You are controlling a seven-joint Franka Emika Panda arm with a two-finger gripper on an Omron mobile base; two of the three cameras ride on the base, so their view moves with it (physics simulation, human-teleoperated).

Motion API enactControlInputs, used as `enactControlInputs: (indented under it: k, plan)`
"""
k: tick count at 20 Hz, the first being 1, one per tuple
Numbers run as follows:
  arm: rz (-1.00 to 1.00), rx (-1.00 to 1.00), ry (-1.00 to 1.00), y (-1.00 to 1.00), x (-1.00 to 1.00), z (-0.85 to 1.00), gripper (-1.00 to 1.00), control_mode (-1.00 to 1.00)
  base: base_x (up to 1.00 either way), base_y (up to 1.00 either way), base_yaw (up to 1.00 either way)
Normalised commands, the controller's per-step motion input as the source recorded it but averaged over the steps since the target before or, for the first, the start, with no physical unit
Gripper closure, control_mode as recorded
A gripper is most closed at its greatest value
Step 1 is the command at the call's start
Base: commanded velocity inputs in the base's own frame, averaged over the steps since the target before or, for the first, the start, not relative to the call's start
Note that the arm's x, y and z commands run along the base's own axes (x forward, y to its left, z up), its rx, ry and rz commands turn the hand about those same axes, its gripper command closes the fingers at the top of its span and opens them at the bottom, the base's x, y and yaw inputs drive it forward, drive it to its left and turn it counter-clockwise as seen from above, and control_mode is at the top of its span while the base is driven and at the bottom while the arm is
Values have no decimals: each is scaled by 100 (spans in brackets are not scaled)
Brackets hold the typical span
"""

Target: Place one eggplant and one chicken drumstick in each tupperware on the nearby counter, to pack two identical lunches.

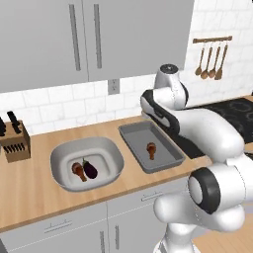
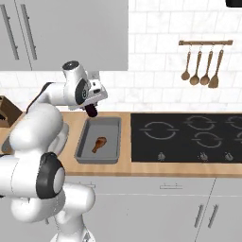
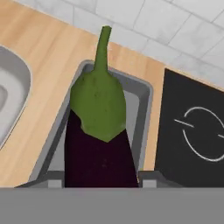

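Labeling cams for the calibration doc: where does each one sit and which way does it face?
Left base view: behind-left of the arm, looking forward-down at the counter, light grey tupperware and dark tray; white arm rises lower right.
Right base view: behind-right, facing the tray and stovetop; arm rises lower left, hand above the tray.
Hand view: on the hand, looking along the held eggplant down into the tray.
All three share the tray.

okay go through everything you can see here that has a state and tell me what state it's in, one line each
Claw: shut on an eggplant, above the dark tray.
Held eggplant: gripped, stem pointing away from the hand.
Dark grey tray: holds one drumstick, no eggplant yet.
Light grey bowl-like container: holds one drumstick and one eggplant.
Upper cabinet doors: closed.
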Motion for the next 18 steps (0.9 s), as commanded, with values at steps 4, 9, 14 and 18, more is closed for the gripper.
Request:
enactControlInputs:
  k: [4, 9, 14, 18]
  plan:
    - [6, 12, 22, 7, 18, -100, 100, -100, 0, 0, 0]
    - [1, 12, 17, 3, 79, -97, 100, -100, 0, 0, 0]
    - [0, 2, 17, 3, 89, -97, 100, -100, 0, 0, 0]
    - [0, 0, 20, 15, 100, -100, 100, -100, 0, 0, 0]
